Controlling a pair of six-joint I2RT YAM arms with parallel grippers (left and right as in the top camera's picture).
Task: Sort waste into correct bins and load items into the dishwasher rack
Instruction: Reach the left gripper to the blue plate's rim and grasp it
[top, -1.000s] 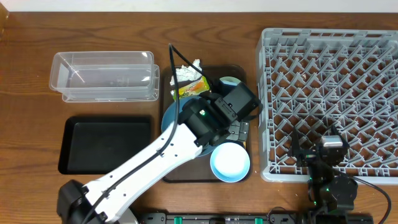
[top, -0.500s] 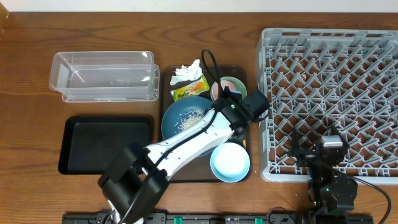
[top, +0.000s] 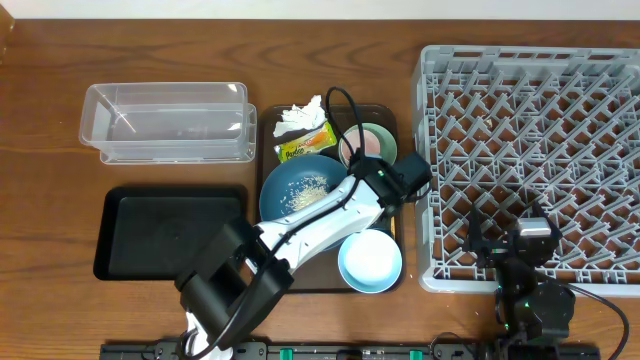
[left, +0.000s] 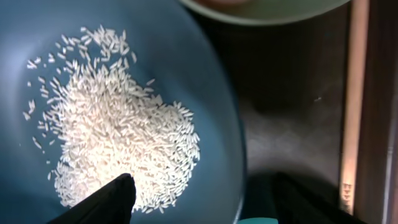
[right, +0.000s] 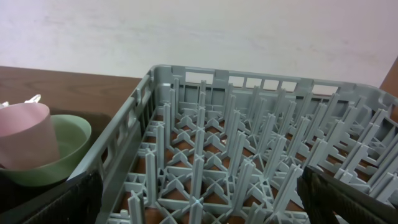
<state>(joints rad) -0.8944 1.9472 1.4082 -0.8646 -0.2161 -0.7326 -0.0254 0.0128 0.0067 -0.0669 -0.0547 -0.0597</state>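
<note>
Overhead: my left claw (top: 392, 183) sits at the dish (top: 280, 183) rim. Left wrist: jaws stand apart astride that rim; rice (left: 118, 124) lies inside. A one-sided pinch may tilt the dish and spill rice. Right wrist: my right claw (right: 199, 198) is wide, empty, at the rack (right: 249, 149).

We're counting two bowls, light-blue bowl (top: 370, 262) and pale-green bowl (top: 384, 138), plus one dark-blue dish (top: 280, 185), one pink cup (right: 23, 134), one tissue (top: 298, 115), one wrapper (top: 305, 143), one rack (top: 530, 120), two bins: clear tub (top: 165, 122), black tray (top: 170, 232).
</note>
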